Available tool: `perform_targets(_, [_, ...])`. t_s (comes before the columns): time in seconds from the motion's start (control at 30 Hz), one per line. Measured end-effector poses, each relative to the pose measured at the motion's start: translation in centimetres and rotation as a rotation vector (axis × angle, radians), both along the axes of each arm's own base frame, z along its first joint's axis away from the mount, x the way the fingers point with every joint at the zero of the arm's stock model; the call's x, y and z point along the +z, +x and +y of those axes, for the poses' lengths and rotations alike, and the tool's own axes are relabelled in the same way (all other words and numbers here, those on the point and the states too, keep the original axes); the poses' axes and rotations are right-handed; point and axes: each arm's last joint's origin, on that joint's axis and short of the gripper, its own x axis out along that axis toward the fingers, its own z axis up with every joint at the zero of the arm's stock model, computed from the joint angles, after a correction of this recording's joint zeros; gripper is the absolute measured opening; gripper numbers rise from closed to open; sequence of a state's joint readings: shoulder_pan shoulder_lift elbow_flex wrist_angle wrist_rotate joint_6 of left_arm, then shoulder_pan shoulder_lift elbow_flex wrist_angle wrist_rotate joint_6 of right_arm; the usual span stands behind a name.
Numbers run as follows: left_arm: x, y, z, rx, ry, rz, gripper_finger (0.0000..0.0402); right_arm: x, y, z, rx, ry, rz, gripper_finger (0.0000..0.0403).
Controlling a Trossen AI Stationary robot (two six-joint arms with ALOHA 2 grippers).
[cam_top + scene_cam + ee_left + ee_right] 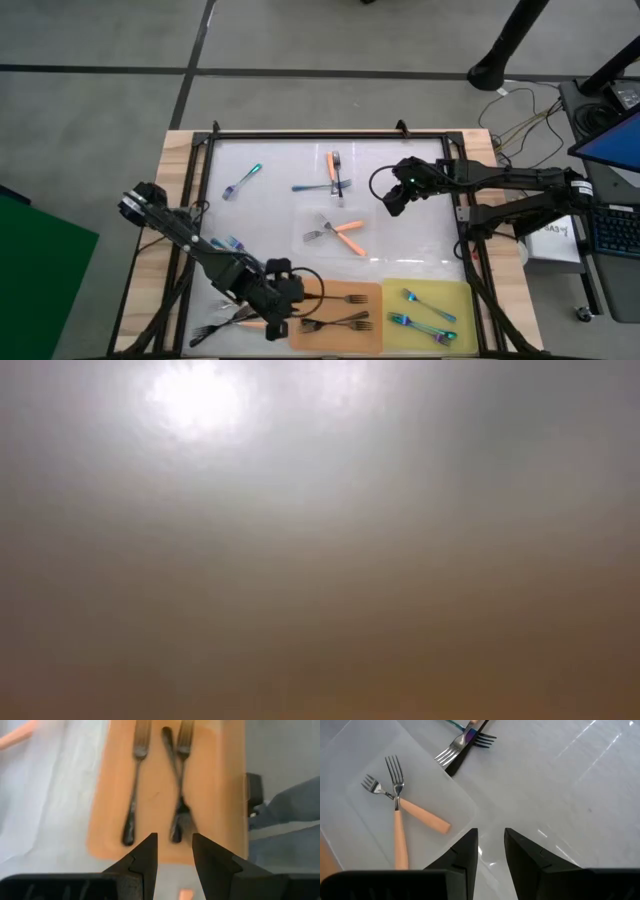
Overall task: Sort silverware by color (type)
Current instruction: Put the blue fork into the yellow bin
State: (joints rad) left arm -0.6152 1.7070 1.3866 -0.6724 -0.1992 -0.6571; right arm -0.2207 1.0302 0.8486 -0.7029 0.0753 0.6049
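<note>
The left gripper [275,322] hangs at about 7 o'clock on the table, just off the orange mat's [372,292] outer edge, beside black forks lying off the mat [215,330]. In the left wrist view its two dark fingers [145,857] stand parted with a clear gap and nothing between them; beyond them three black forks [176,805] lie on the orange mat, two of them crossed. A peach-orange bit [185,894] shows low in the gap between the fingers, but what it is cannot be told.

The right gripper [392,198] hovers near the table's middle, toward 2 o'clock. Its fingers [466,851] are apart, empty, above the white tabletop [560,795]. Just beside it, on a clear square mat [305,215], two orange-handled forks [402,812] lie crossed at the neck.

At 12 o'clock a small heap holds an orange-handled fork [332,165], a black fork and an iridescent one, overlapping. A single iridescent fork [243,181] lies at 10 o'clock, another [228,243] near the left arm at 8 o'clock. At 5 o'clock the yellow mat [462,295] carries three iridescent forks [425,310].

The low view is a blur and shows nothing usable
</note>
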Motion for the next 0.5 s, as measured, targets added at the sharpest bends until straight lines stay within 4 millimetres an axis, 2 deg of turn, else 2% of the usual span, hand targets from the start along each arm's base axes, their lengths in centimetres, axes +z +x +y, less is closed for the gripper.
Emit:
perform_targets(0.17, [-1.5, -2.7, 1.7, 0.012, -0.049, -0.057, 0.0105, 0.0, 0.0, 0.0, -0.035, 0.019, -0.008, 0.0086])
perform_targets(0.33, [-3.4, -6.5, 3.7, 0.011, -0.141, -0.147, 0.0105, 0.0, 0.0, 0.0, -0.061, 0.035, -0.019, 0.0086])
perform_targets(0.5, [-4.3, -10.0, 6.4, 0.022, -0.168, -0.172, 0.0105, 0.0, 0.0, 0.0, -0.087, 0.051, -0.026, 0.0086])
